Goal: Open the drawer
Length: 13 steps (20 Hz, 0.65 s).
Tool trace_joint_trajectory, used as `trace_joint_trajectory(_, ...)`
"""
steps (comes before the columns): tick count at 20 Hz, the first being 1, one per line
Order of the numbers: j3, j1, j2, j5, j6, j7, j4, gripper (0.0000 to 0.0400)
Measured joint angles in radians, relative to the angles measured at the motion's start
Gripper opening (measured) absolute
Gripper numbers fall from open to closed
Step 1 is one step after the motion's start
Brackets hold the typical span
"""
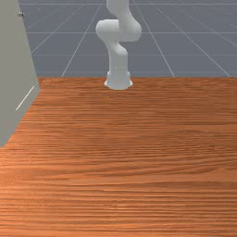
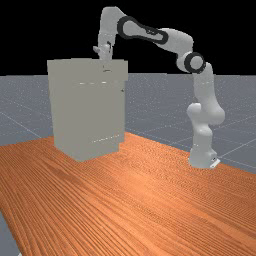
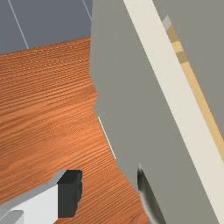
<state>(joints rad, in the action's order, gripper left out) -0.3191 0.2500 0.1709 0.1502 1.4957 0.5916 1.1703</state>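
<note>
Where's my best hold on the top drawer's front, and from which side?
Its pale upper edge, I'd say, from above, straddling it: the edge is a straight raised strip, and the gap behind, showing wood-coloured interior, probably lets one side in.

- Surface (image 2: 135, 205): orange-brown wood, grain visible.
- Grey cabinet (image 2: 85, 110) upright on it, far view's left.
- Arm base (image 2: 201, 157) on it, far view's right, apart from cabinet.
</note>
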Motion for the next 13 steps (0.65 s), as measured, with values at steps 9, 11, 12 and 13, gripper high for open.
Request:
trace_joint_trajectory(9, 0.119, -0.113, -0.211, 0.031, 0.021, 0.084, 0.271, 0.0400)
trace_joint_trajectory(11, 0.169, -0.147, -0.261, 0.042, 0.016, 0.125, 0.326, 0.0400)
trace_joint_trajectory(12, 0.196, -0.160, -0.279, 0.046, 0.012, 0.153, 0.346, 0.0400)
trace_joint_trajectory(13, 0.224, -0.174, -0.296, 0.050, 0.010, 0.178, 0.365, 0.0400)
